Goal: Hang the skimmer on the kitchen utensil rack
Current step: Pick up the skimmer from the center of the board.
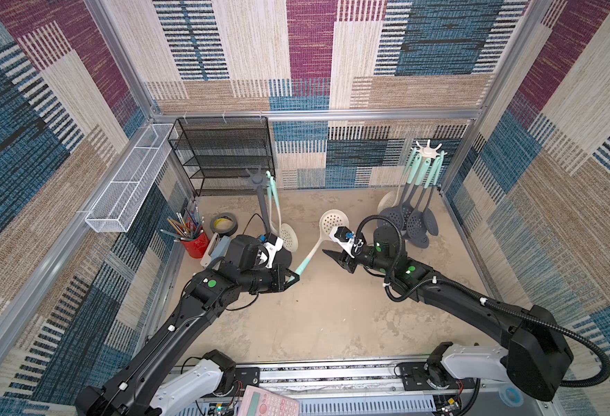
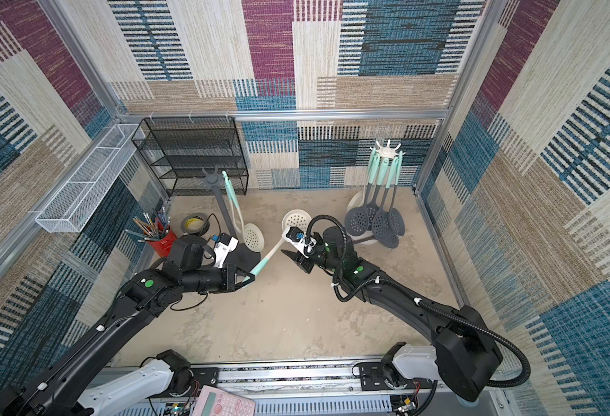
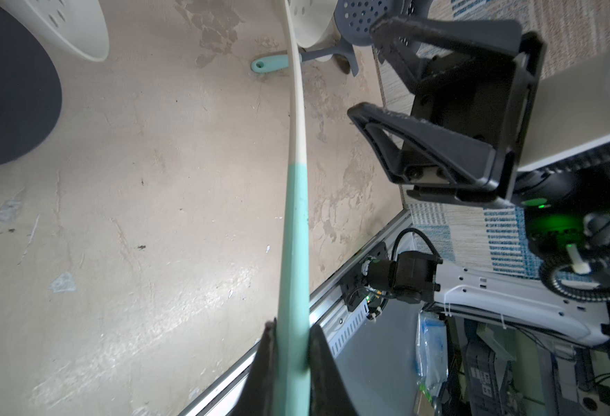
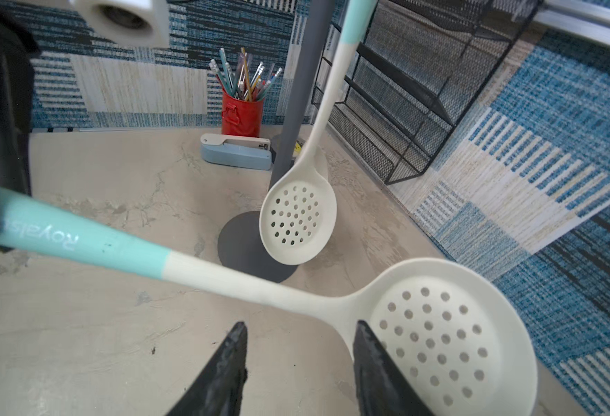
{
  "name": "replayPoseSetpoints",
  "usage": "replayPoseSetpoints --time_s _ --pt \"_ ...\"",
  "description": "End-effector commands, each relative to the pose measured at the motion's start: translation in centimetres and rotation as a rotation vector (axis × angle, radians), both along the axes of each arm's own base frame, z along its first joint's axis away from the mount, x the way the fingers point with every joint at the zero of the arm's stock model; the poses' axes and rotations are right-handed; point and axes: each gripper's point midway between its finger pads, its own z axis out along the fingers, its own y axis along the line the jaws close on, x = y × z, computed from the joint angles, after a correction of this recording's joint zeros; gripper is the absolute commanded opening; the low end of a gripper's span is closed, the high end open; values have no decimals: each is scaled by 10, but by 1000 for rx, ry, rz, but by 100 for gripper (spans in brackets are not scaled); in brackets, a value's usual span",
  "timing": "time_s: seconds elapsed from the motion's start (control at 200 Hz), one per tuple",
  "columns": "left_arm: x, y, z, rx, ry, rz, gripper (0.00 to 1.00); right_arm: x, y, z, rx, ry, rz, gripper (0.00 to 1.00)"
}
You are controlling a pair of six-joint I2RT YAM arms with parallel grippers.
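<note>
We saw the left gripper (image 1: pixel 293 279) pinching the mint end of the skimmer (image 1: pixel 333 221). In the left wrist view its fingers (image 3: pixel 321 367) were pressed against both sides of the handle. The skimmer slanted away from that grip toward the back wall, and its cream, perforated bowl lay between the two racks, just beside the right arm's wrist. The right gripper (image 1: pixel 334 257) stood spread and empty close beside the handle, not touching it. The grey utensil rack (image 1: pixel 258 178) stood upright near the left arm, and a second skimmer (image 1: pixel 288 236) hung from one of its arms. At the back right, a white utensil rack (image 1: pixel 428 149) carried several grey skimmers (image 1: pixel 404 219). A red pencil cup (image 1: pixel 194 243), a tape roll (image 1: pixel 224 224) and a black mesh shelf (image 1: pixel 224 155) sat at the back left.
</note>
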Motion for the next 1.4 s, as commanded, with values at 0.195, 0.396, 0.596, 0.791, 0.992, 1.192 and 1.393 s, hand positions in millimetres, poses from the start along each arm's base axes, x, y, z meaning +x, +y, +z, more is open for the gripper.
replayPoseSetpoints --time_s 0.195,0.396,0.596,0.791,0.992,1.192,1.393 --pt "-23 7 1 76 -34 -153 0 -28 6 -7 -106 -188 209 49" --pt "-28 11 2 100 -39 -177 0 -30 10 -12 -157 -197 256 49" --pt "-29 13 3 116 -47 -182 0 -30 14 -19 -190 -183 291 48" --pt "-28 13 0 128 -43 -185 0 -32 19 -25 -222 -170 318 47" --pt "-27 13 1 130 -47 -188 0 -34 21 -36 -269 -162 327 46" --pt "-26 11 2 128 -43 -196 0 -35 24 -41 -292 -184 316 44" --pt "-26 9 1 125 -36 -201 0 -32 31 -41 -313 -213 300 40"
